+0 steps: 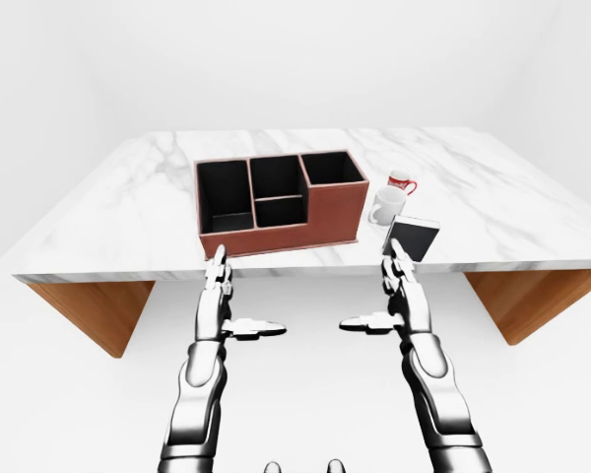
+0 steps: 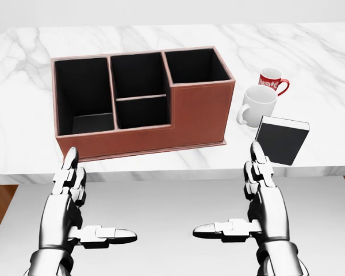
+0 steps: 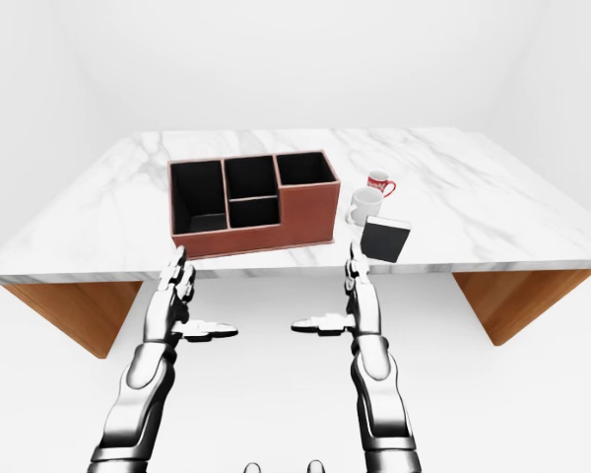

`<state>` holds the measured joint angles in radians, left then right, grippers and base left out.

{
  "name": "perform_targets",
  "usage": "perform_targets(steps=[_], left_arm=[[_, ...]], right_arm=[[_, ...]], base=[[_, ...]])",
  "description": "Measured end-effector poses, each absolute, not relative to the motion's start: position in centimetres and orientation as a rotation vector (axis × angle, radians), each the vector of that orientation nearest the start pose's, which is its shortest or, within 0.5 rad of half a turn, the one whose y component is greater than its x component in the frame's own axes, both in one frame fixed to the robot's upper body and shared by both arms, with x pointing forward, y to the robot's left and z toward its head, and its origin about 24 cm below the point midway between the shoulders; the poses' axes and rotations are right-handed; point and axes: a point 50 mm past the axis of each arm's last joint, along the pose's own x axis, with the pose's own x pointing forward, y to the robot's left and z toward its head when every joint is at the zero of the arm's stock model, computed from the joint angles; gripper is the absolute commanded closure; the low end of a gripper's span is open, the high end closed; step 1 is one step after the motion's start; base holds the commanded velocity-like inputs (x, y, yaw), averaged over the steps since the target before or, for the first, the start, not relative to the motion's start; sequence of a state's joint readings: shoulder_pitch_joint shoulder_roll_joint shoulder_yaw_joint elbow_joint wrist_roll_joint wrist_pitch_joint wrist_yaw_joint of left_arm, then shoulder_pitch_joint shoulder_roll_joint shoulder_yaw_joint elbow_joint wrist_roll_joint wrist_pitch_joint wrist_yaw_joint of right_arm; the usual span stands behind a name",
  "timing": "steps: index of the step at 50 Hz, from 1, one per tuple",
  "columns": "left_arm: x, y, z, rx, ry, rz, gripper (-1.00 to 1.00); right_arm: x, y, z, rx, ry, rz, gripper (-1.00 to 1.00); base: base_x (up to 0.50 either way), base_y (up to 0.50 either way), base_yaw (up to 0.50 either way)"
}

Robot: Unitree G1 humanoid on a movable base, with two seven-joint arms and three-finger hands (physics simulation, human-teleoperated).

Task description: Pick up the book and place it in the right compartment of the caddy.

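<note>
Marble tabletop (image 2: 23, 144) carries brown caddy (image 2: 201, 115), right compartment top right in head view. Book (image 2: 282, 140) stands upright near tabletop's lower edge, right of caddy, just below white mug (image 2: 257, 103). Right hand (image 2: 264, 201) nearer, book just above-right of its fingers (image 2: 257, 158). Left hand (image 2: 66, 198) well apart. Both hands spread, holding nothing.

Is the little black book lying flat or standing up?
Standing up: the book rises on edge from the table, beside the white mug.
</note>
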<state>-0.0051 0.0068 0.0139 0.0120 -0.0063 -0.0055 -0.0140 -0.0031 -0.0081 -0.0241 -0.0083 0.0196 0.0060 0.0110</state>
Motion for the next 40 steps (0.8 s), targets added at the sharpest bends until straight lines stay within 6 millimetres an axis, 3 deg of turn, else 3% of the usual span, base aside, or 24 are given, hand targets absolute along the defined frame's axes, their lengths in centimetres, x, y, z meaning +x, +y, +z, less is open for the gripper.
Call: perform_targets(steps=[18,40], left_arm=[[25.4,15.7,4.1,-0.001,-0.010,-0.012,-1.00],[25.4,15.6,4.1,0.001,-0.018,-0.022,-1.00]], right_arm=[[25.1,-16.4,5.5,0.026,-0.045,-0.018,-1.00],[23.8,-15.8,8.1,-0.088,-0.160,-0.017,-1.00]], base=[[0.00,0.00,0.00],[0.00,0.00,0.00]])
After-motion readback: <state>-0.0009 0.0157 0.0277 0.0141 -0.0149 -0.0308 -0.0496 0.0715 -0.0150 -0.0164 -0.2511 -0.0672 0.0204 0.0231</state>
